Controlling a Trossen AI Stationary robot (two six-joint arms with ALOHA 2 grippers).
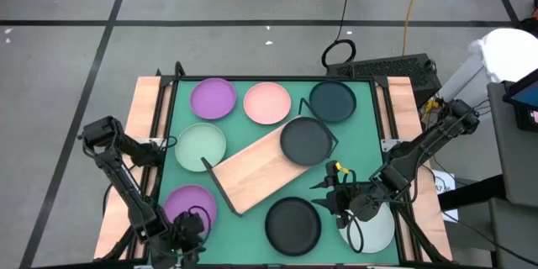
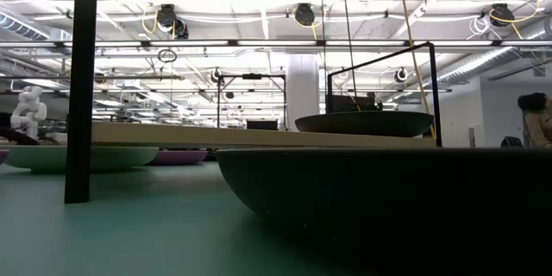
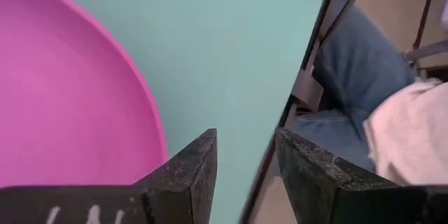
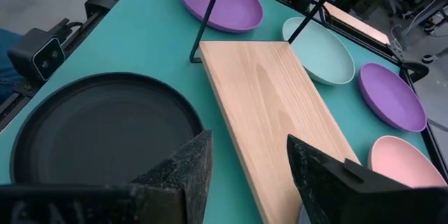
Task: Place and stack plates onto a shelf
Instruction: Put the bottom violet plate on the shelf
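Where the green counter (image 1: 244, 139) fills the middle of the high view: wooden shelf (image 1: 261, 168) laid diagonally at centre, one black plate (image 1: 306, 139) seated on its upper-right end. Purple plate (image 1: 213, 98), pink plate (image 1: 267, 102) and dark teal plate (image 1: 333, 101) ranged along the counter's top edge; mint plate (image 1: 201, 144) at left; second black plate (image 1: 293, 223) at lower centre. Left pincer (image 3: 245, 175) at lower left, beside a second purple plate (image 1: 187, 203), jaws parted narrowly, holding nothing. Right pincer (image 4: 245, 168) at lower right, jaws part open, empty. Pale plate (image 1: 374, 229) beneath the right arm, partly covered. Grey floor with dark lines beyond; cables at top. Ceiling lights and pipes in the low view, near black plate cropped at the bottom edge. Blue trouser fabric (image 3: 357, 63) at right of the left wrist view, wearer cut off.
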